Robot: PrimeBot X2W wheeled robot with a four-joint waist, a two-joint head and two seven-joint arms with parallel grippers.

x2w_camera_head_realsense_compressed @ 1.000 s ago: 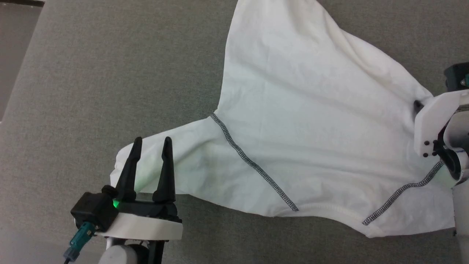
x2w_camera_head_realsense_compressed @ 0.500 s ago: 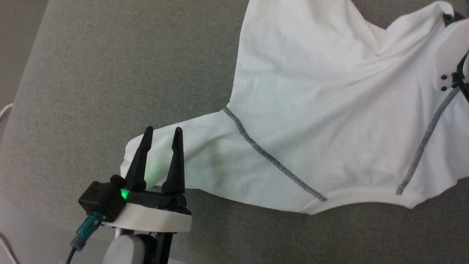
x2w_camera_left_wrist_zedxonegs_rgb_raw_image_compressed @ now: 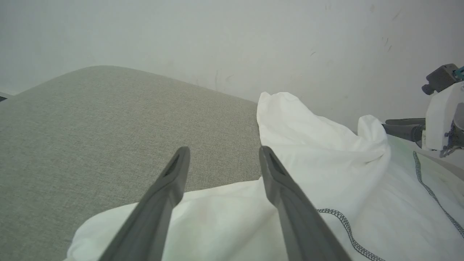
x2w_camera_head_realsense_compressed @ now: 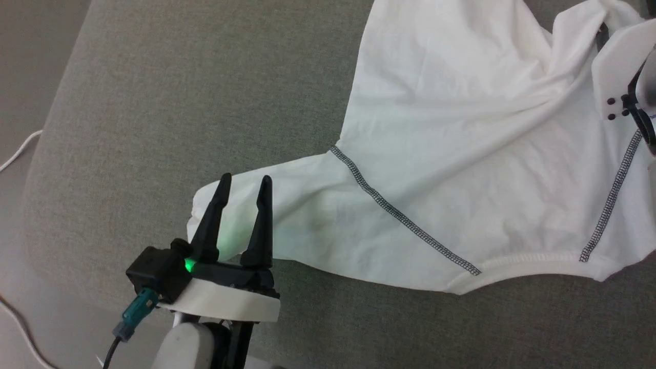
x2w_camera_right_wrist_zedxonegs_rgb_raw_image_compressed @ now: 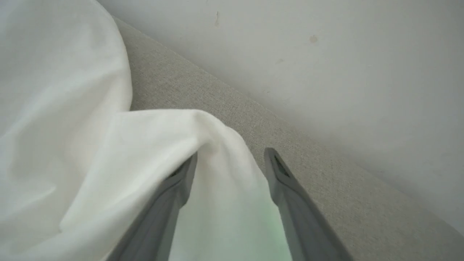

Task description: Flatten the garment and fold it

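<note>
Head view: white long-sleeved garment [x2w_camera_head_realsense_compressed: 461, 154] on the grey counter [x2w_camera_head_realsense_compressed: 179, 102], covering its right half and running off the far and right edges of the frame. 1 sleeve [x2w_camera_head_realsense_compressed: 307, 215] stretched toward the near left, cuff end under the left tool [x2w_camera_head_realsense_compressed: 246, 177]. 2 lines of dark zigzag stitching [x2w_camera_head_realsense_compressed: 405, 220] across the cloth: 1 slanting from the sleeve's armpit to the ribbed band [x2w_camera_head_realsense_compressed: 512, 262] at the near edge, 1 close to the right edge. Deep creases fanning out from the far right corner, cloth bunched and raised there. Left tool above the cuff, 2 dark fingers spread apart, pinching nothing; contact with the cloth not clear. Green light [x2w_camera_head_realsense_compressed: 189, 265] lit at the base of the fingers. Thin white cable [x2w_camera_head_realsense_compressed: 20, 148] on the floor [x2w_camera_head_realsense_compressed: 20, 77] off the counter's left side.

Left wrist view: same spread fingers over the sleeve, cloth below and between them, ungripped. Pale wall [x2w_camera_left_wrist_zedxonegs_rgb_raw_image_compressed: 217, 36] beyond the counter's far edge.

Right wrist view: right tool [x2w_camera_right_wrist_zedxonegs_rgb_raw_image_compressed: 232, 153] with fingers spread wide, a raised fold of the garment draped over 1 finger and lying between the 2, not pinched. Bare counter and wall past the other finger.
</note>
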